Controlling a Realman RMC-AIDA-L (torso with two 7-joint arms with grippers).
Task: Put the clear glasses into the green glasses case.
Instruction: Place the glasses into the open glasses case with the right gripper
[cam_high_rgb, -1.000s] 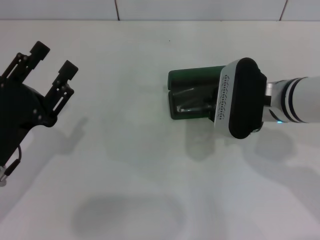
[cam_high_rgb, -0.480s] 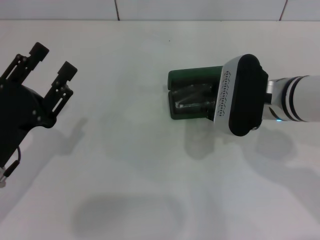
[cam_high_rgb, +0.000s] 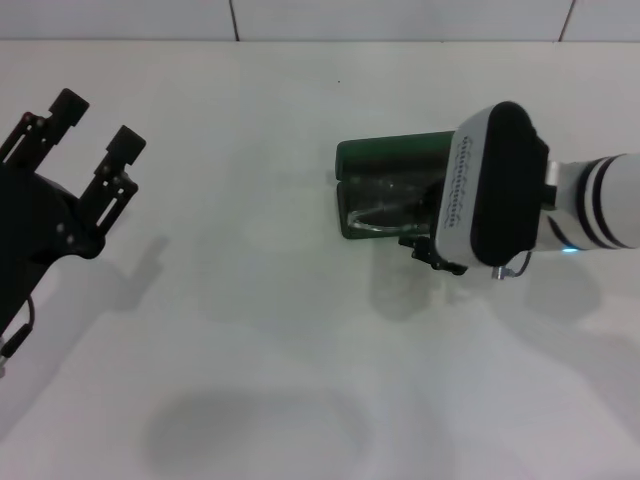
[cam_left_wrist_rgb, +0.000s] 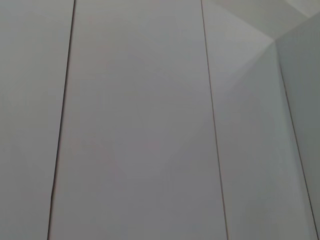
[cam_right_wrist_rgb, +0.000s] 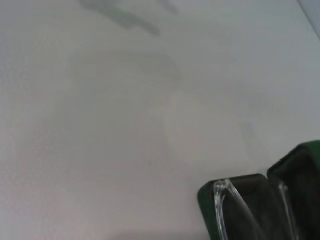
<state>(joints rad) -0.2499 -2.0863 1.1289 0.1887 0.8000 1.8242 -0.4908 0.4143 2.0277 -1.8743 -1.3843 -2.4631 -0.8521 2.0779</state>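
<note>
The green glasses case (cam_high_rgb: 385, 160) lies open right of the table's middle, its lid toward the far side. The clear glasses (cam_high_rgb: 375, 212) rest in its dark lined tray, showing as a faint shiny outline. My right gripper (cam_high_rgb: 432, 250) hangs over the case's right end, mostly hidden under the white wrist housing. In the right wrist view the case (cam_right_wrist_rgb: 240, 200) shows with a clear rim of the glasses (cam_right_wrist_rgb: 222, 200) standing up from the tray. My left gripper (cam_high_rgb: 95, 125) is open and empty at the far left, well away from the case.
The white table (cam_high_rgb: 250, 300) stretches around the case, with a tiled wall along its far edge. The left wrist view shows only pale wall panels (cam_left_wrist_rgb: 140, 125). The right arm's white forearm (cam_high_rgb: 610, 200) reaches in from the right edge.
The right wrist has shifted slightly right and tilted, uncovering more of the case and the glasses in it. The left gripper has drifted a little to the left.
</note>
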